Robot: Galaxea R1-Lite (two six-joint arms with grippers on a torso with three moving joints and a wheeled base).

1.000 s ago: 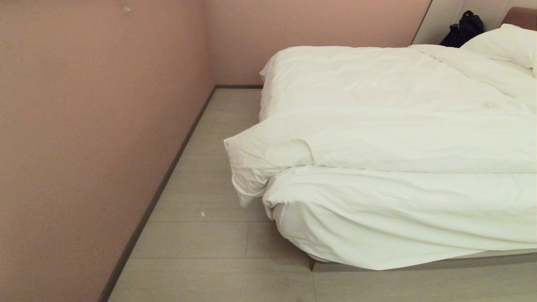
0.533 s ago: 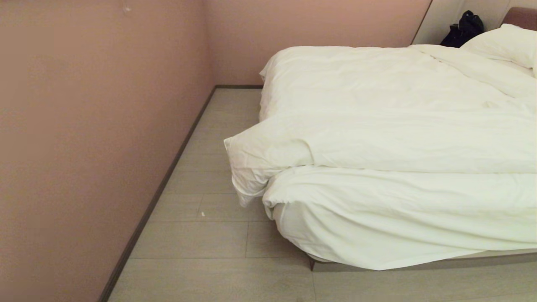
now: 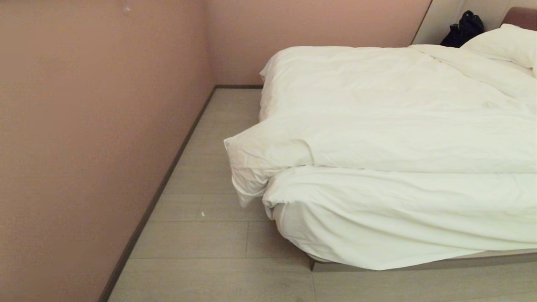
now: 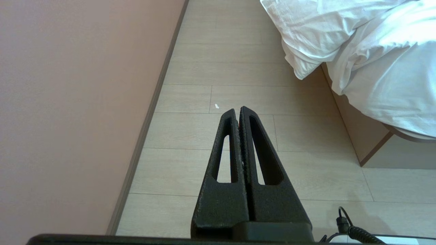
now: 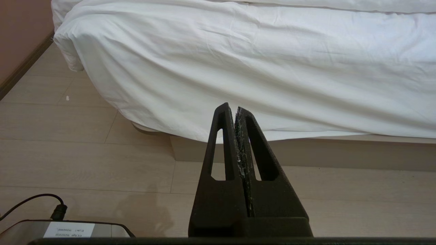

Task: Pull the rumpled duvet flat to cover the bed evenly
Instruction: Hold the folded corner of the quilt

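Progress looks like zero: the duvet [image 3: 398, 138] lies bunched on the bed [image 3: 419, 264], folded back on itself in a thick roll across the near part, one corner [image 3: 247, 167] drooping off the foot end toward the floor [image 3: 201, 239]. We judge all the pulling and flattening is left. Left gripper [image 4: 238, 110] hangs over the floor beside the wall [image 3: 84, 147], jaws pressed together, empty. Right gripper [image 5: 232, 108] faces the near side of the bed, jaws likewise together, holding nothing. Containers: only a dark bag [image 3: 463, 27] near the pillow [image 3: 503, 44]; contents hidden.
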